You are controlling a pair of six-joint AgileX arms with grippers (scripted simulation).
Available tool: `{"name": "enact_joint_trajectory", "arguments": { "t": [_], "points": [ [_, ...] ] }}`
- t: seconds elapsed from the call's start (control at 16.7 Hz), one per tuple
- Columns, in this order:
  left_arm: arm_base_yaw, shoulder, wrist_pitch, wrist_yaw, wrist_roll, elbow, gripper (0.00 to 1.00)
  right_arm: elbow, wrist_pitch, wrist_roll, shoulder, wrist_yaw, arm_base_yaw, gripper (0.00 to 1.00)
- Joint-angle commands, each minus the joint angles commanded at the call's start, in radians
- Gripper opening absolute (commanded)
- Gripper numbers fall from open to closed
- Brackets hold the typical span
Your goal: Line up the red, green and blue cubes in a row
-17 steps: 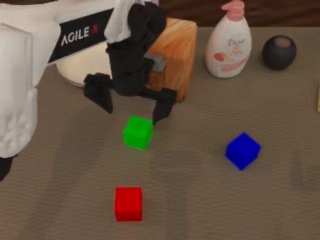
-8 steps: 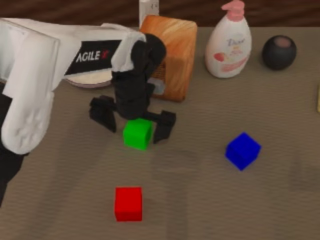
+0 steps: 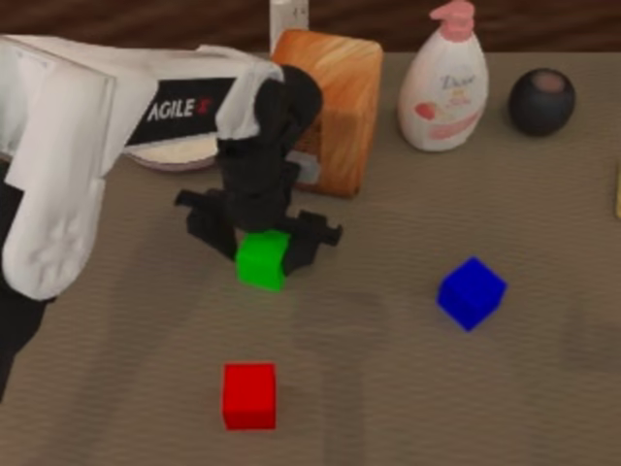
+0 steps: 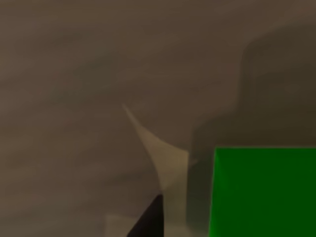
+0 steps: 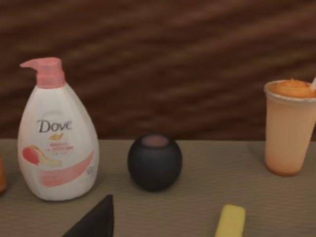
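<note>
Left gripper [image 3: 264, 243]: low over the green cube [image 3: 263, 260], its fingers still closing around the cube's two opposite sides and not yet gripping it, by my reading of the top view.
Green cube: on the tabletop [image 3: 388, 388], just in front of the brown wooden block [image 3: 335, 107]; the left wrist view shows a green face [image 4: 264, 190] filling one corner.
Red cube [image 3: 249, 395]: nearer the front edge, almost straight below the green one in the top view, well apart from it.
Blue cube [image 3: 472, 292]: off to the right, turned at an angle, sitting between the other two in depth.
Key relation: the cube lies directly between the fingers, not off to a side; being a cube, it has no long axis to favour.
Nearer arm: the left; the right arm is out of the top view, its wrist camera facing a lotion bottle [image 5: 57, 133] and a dark ball [image 5: 154, 161].
Next move, as I judge: finish closing, then lift and carry the green cube toward a shared line with the others.
</note>
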Motion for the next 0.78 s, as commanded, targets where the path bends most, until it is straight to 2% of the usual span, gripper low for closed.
{"name": "enact_joint_trajectory", "arguments": {
  "t": [0.36,0.78],
  "points": [
    [0.0,0.0,0.0,0.0,0.0,0.0,0.02,0.0,0.0,0.0,0.0,0.0,0.0,1.0],
    [0.0,0.0,0.0,0.0,0.0,0.0,0.0,0.0,0.0,0.0,0.0,0.0,0.0,1.0]
  ]
}}
